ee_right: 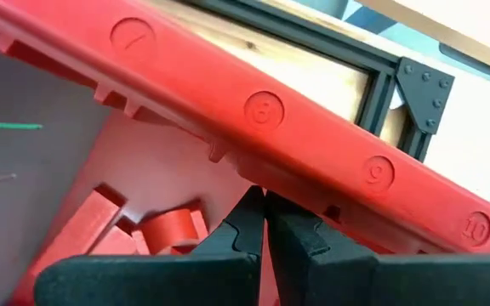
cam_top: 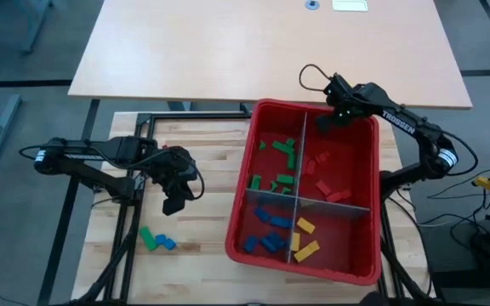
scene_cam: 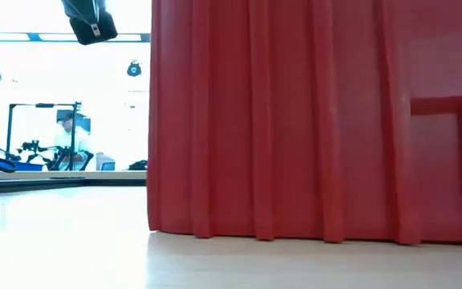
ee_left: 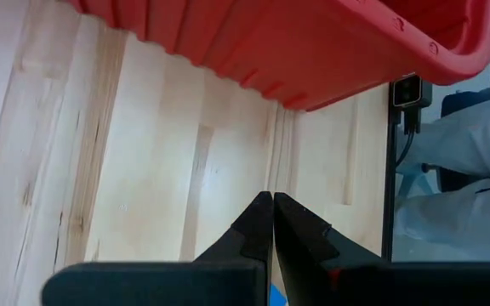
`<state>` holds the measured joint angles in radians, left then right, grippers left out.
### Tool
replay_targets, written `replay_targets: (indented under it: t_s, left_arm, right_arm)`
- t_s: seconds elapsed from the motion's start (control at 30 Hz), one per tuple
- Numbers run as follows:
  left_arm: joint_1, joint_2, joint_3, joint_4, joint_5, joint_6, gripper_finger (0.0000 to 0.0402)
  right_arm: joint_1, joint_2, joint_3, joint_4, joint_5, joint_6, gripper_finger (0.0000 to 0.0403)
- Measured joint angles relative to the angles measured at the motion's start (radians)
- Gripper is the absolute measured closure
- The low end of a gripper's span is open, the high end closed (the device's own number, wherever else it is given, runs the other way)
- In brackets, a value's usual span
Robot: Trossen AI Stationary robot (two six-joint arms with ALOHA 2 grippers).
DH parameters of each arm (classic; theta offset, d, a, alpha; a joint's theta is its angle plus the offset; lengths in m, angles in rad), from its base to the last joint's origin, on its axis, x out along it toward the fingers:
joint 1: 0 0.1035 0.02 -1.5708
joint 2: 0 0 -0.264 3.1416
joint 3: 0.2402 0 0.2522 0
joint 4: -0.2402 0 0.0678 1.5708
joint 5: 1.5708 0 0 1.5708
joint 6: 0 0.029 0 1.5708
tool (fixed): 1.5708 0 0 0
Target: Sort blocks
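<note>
Ribbed red plastic bin [cam_top: 360, 270], grey dividers [cam_top: 293, 192], holds colour-sorted blocks [cam_top: 276, 173]. Two blocks [cam_top: 155, 240] lie on the wooden table's [cam_top: 202, 212] left. Left gripper [cam_top: 173, 204] hovers near them, fingers together; right gripper [cam_top: 325, 121], fingers together, hovers over the bin's far corner.

White capital letters reading TROSSEN run along the dark forearm of the right arm [cam_top: 397, 120] in the high view. In the right wrist view, the rim of the big red plastic bin [ee_right: 313, 136] carries raised moulded circles with numerals inside them: a 7, an 8, a 9 and a 10 in a row can be read. No other writing is legible.
</note>
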<state>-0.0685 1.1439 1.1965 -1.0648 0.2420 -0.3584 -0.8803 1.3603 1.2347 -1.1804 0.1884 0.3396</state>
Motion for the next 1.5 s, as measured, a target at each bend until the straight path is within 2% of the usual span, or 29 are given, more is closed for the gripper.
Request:
replay_targets:
  t_s: [0.3,0.5,0.6,0.7,0.83,1.03,1.13,1.27,1.4,1.5]
  left_arm:
    - [0.000,0.000,0.000,0.026,-0.005,0.005,0.0402]
    - [0.000,0.000,-0.001,0.028,-0.020,-0.001,0.0402]
    - [0.000,0.000,-0.001,0.028,-0.024,-0.010,0.0402]
    - [0.000,0.000,-0.001,0.028,-0.024,-0.024,0.0402]
    - [0.000,0.000,-0.001,0.029,-0.037,-0.026,0.0402]
    - [0.000,0.008,-0.002,0.053,-0.158,-0.007,0.0402]
    - [0.001,0.030,-0.015,0.108,-0.221,0.016,0.0402]
    - [0.002,0.080,-0.056,0.238,-0.247,0.039,0.0401]
    - [0.013,0.148,-0.064,0.265,-0.443,0.037,0.0401]
    - [0.053,0.189,-0.064,0.283,-0.577,0.038,0.0401]
  right_arm:
    - [-0.045,0.078,0.053,0.073,-0.057,-0.053,0.0403]
    - [-0.036,0.207,0.161,0.073,-0.162,-0.079,0.0403]
    - [-0.016,0.258,0.222,0.055,-0.178,-0.099,0.0403]
    - [-0.002,0.265,0.275,0.013,-0.178,-0.106,0.0403]
    - [0.000,0.200,0.295,-0.002,-0.163,-0.093,0.0403]
    - [0.042,0.043,0.296,-0.025,-0.162,-0.032,0.0403]
    - [0.108,-0.023,0.296,-0.023,-0.189,0.010,0.0403]
    - [0.238,-0.083,0.296,-0.006,-0.189,0.072,0.0403]
    - [0.367,-0.122,0.296,-0.005,-0.188,0.159,0.0403]
    - [0.463,-0.143,0.296,0.000,-0.147,0.223,0.0403]
